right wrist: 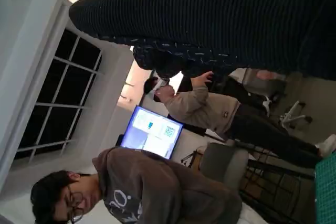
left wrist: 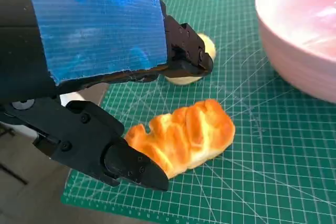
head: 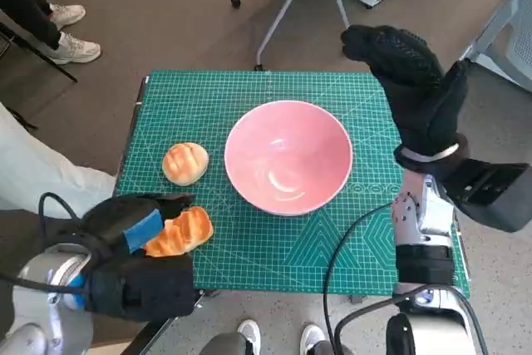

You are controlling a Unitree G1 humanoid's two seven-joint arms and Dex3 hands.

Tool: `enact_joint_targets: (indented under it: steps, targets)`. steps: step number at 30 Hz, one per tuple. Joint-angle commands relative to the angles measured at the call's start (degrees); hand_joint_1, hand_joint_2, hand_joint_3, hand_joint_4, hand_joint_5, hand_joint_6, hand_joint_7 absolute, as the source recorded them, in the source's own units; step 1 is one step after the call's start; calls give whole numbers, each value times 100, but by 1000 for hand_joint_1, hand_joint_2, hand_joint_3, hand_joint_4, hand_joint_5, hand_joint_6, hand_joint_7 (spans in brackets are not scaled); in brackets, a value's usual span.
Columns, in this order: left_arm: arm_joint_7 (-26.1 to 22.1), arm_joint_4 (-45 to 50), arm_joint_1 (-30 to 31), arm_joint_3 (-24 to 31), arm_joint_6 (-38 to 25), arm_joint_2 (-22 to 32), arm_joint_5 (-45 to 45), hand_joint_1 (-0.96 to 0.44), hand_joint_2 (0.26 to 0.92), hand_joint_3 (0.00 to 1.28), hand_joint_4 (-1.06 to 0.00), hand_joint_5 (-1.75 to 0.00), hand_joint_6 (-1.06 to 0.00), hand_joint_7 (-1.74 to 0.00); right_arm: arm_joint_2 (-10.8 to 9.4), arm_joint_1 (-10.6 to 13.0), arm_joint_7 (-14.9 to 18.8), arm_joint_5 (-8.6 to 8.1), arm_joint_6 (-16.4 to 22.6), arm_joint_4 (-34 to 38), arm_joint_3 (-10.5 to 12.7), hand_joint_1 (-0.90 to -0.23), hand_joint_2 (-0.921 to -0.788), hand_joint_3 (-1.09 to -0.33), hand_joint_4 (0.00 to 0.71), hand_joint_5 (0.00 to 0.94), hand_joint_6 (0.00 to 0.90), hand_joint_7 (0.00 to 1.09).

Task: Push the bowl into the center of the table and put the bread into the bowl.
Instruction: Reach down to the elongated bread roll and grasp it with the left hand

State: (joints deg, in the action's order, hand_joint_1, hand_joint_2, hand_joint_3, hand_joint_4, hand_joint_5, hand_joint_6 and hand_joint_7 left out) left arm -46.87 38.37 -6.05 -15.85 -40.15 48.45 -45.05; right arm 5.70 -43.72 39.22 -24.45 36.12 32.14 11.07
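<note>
While the left hand (left wrist: 100, 93) brackets the long bread (left wrist: 184, 137) with fingers apart, one fingertip touching its near end, no grip is closed yet. Round bun (head: 184, 163) lies just beside the pink bowl (head: 288, 156), which sits about mid-mat (head: 274, 247). Right hand (head: 407, 72) hangs past the bowl, holding nothing. Advice: close across the loaf's middle, lift clear of the rim.

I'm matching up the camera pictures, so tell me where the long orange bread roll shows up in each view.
Head view: the long roll lies near the mat's front left corner, at the left hand.
Left wrist view: centre, between that hand's fingers.
Right wrist view: not in it.
Shared landmark: the green mat, with the pink bowl in the first two.
</note>
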Motion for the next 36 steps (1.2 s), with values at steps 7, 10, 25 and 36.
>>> enact_joint_targets:
  steps: [7,10,25,36]
  targets:
    - [146,-665,-16,-247,122,-474,-342,-440,833,4,-435,-22,-402,-18,22,51,20,6,-11,31,-2,-654,-921,-752,156,1,-1,516]
    - [293,-849,11,-275,223,-603,-372,-414,831,2,-479,-39,-417,-23,19,58,25,-6,-21,14,-7,-652,-921,-754,155,1,-1,511]
    - [1753,-1792,234,-230,1484,-846,-505,121,889,52,-690,-870,-695,-322,58,67,70,-42,-136,-84,-22,-686,-921,-746,157,1,-1,491]
    - [2212,-1985,379,43,2246,-773,-428,5,904,49,-787,-1055,-639,-1149,50,67,138,-86,-153,-90,-12,-698,-921,-737,160,3,-1,497]
